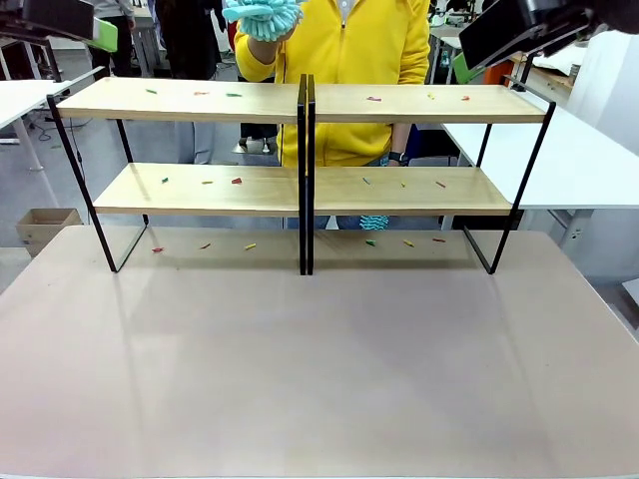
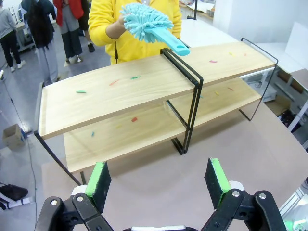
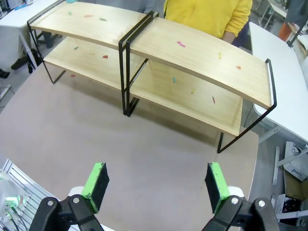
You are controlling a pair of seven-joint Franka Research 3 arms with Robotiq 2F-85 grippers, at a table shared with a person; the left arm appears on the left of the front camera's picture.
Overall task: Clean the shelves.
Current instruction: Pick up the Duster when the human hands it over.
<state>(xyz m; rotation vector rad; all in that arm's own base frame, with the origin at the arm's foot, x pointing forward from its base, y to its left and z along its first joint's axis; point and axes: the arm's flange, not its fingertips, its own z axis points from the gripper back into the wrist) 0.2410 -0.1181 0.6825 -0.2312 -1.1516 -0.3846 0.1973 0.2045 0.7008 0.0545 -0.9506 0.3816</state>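
Front view | shelves (image 1: 270, 100) stood across the table's (image 1: 319, 379) far side, scraps (image 1: 236, 181) on both boards | left gripper (image 2: 159, 180) and right gripper (image 3: 156, 185) gaped wide, empty | person held duster (image 2: 144, 21) above top board | shelves probably stiff yet light, might slide; grasp the duster's rigid handle

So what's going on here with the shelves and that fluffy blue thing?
A person in yellow holds a turquoise duster up above the shelves, whose boards are dotted with small coloured scraps. The left gripper and right gripper hang open over the table, holding nothing.
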